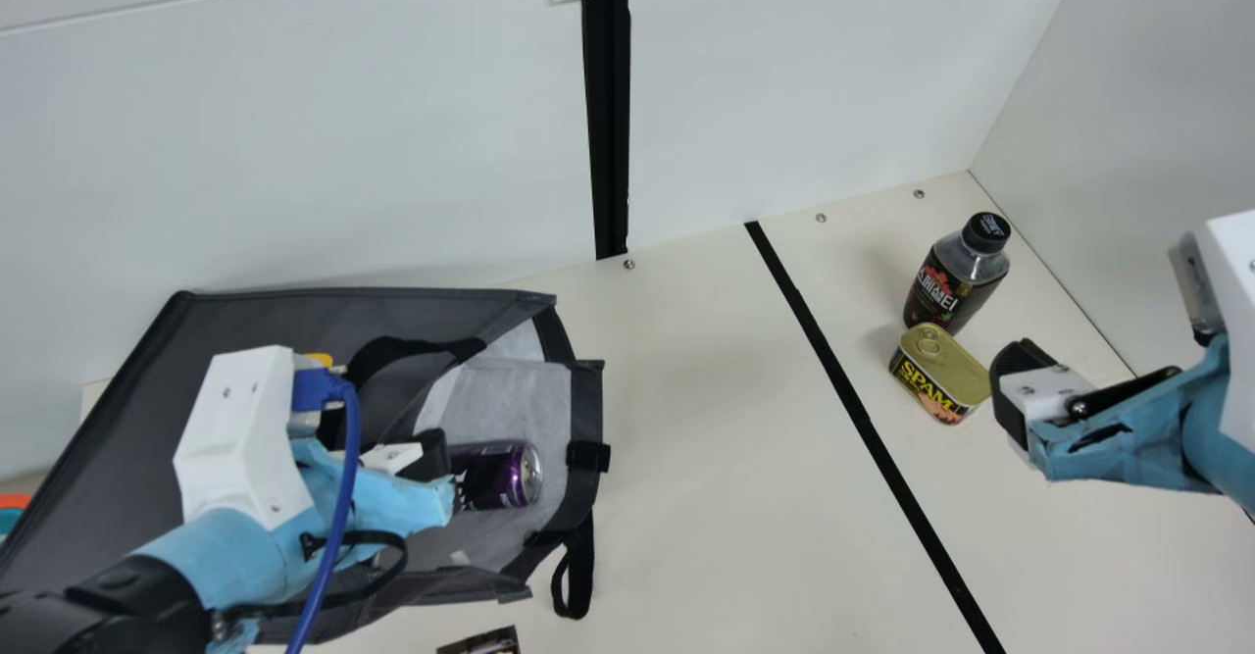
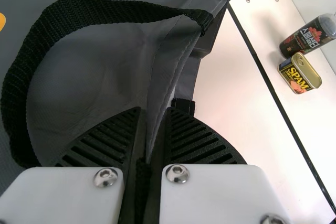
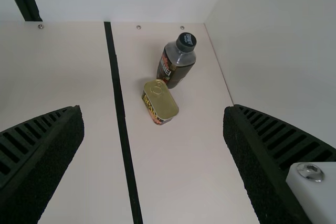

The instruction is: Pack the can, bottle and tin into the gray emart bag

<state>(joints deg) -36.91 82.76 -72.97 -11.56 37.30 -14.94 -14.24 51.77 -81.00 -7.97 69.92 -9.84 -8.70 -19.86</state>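
In the main view, the gray emart bag (image 1: pixel 284 326) lay toward the left edge of the table (image 1: pixel 726 497), and the can (image 1: pixel 498 475) was on its side just within the bag's mouth, on the pale lining. The left gripper (image 1: pixel 443 473) was at that mouth, beside the can. The bottle (image 1: pixel 954 276) stood upright near the table's far right corner, with the tin (image 1: pixel 939 372) just beside it, lid up; whether they touched, I couldn't tell. The right gripper (image 1: pixel 1012 389) was high above the table.

In the left wrist view, the fingers were pressed together on a fold of the bag's gray fabric, by a black handle (image 2: pixel 79 11), apparently to keep the mouth spread.

In the right wrist view, the fingers were wide apart with nothing between them, and the bottle and tin lay beyond. So one of three looked packed, though the can might need pushing deeper; the bottle and tin were left to do.
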